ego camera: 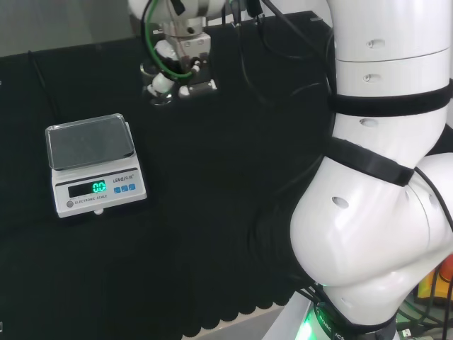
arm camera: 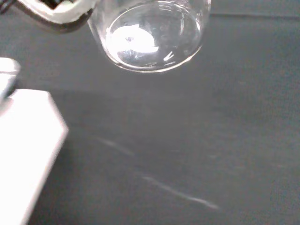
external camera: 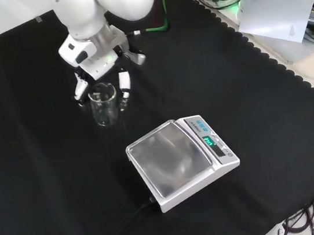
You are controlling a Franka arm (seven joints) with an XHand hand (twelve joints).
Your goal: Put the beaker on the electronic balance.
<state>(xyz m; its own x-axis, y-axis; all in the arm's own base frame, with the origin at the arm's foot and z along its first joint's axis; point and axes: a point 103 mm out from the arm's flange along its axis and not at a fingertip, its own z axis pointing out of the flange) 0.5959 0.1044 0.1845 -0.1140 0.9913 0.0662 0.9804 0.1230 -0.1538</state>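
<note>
In the front view I have the robot hand point(external camera: 99, 73) at upper left, its fingers point(external camera: 123, 82) hanging down either side of the beaker point(external camera: 103, 105); whether they already pinch the glass or merely bracket it, I cannot tell. The beaker is upright over the cloth of the bench point(external camera: 49, 185), looking empty from the wrist view, well apart from the balance point(external camera: 180, 161) at lower right of centre, whose pan is bare. I judge this either the grasp step or the carrying step after it; with the grip sure, I must carry the beaker over and set it square on the pan.
</note>
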